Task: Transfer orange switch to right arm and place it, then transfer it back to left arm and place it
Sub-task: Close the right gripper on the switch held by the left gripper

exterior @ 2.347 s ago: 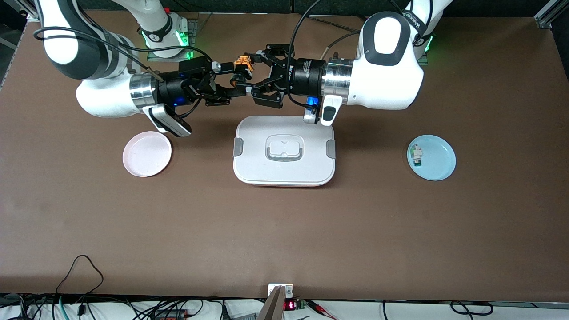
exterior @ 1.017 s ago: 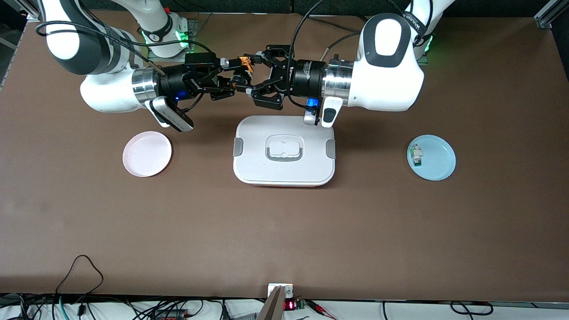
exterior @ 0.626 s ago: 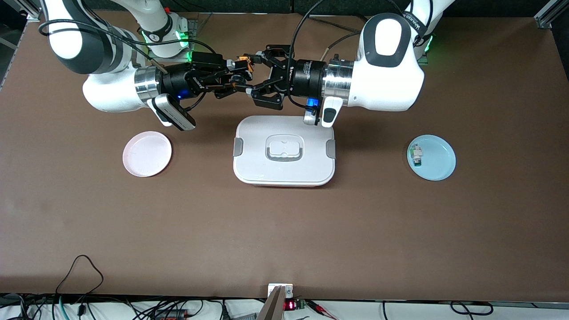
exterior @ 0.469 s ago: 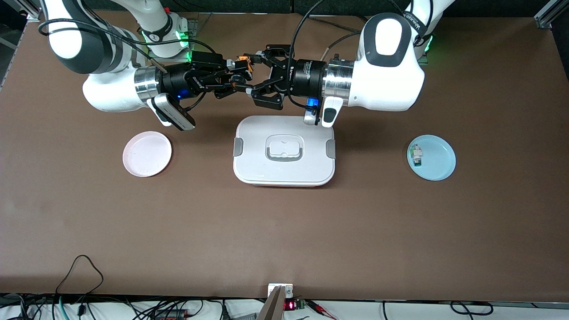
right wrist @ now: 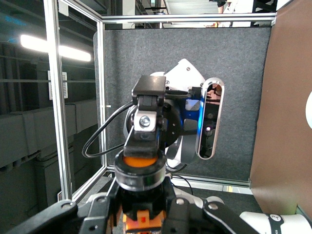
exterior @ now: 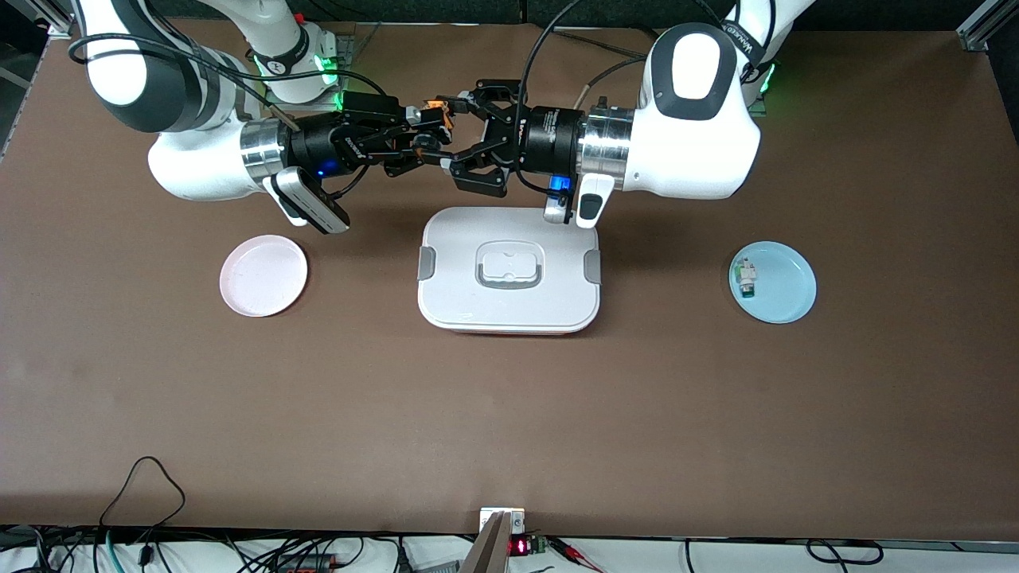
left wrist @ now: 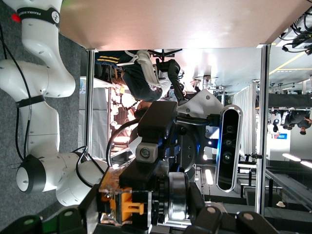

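Switch (exterior: 436, 114), orange, gripped by both end effectors: right end effector (exterior: 422, 131) clamped, left end effector (exterior: 458, 131) apparently too; wrist views show black cap, front view box (exterior: 509, 306) beneath.

White box (exterior: 509, 306) with grey latches; orange-and-black switch (exterior: 435, 114); pink plate (exterior: 263, 275); pale blue plate (exterior: 784, 282); brown table (exterior: 509, 414)

"FRANKA ROBOTICS" on right arm's base band (left wrist: 38, 13) (white on black); nothing else legible
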Available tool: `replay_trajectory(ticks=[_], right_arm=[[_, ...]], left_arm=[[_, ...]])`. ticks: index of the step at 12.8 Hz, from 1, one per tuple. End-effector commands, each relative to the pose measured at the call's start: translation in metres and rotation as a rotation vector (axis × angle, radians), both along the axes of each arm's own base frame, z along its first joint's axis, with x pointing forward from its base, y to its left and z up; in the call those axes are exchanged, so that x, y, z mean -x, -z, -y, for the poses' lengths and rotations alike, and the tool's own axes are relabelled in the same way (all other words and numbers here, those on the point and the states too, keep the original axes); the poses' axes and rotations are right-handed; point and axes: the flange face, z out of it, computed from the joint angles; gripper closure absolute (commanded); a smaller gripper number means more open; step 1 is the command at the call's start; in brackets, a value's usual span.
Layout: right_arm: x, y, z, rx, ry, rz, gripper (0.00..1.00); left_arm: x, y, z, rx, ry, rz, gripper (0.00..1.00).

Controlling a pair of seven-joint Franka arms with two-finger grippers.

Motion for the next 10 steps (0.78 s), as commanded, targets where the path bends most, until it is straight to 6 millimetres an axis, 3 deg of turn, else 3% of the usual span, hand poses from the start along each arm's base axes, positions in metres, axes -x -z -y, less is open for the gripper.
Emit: replay_trajectory(ticks=[1,6,10], right_arm=[[0.001,-0.008,0.004,-0.016,0.03,0.013,0.7],[0.001,-0.011,0.006,-0.01,0.029,0.037,0.7],[-0.006,-0.006,0.027,0.049,0.029,0.09,0.71]], left_arm=[[-0.008,0.0,0.002,0.01,-0.004,-0.055,0.0],[-0.009,-0.001,0.0,0.01,-0.007,-0.052,0.0],[-0.015,-0.004,-0.013,-0.027,0.014,-0.005,0.0]])
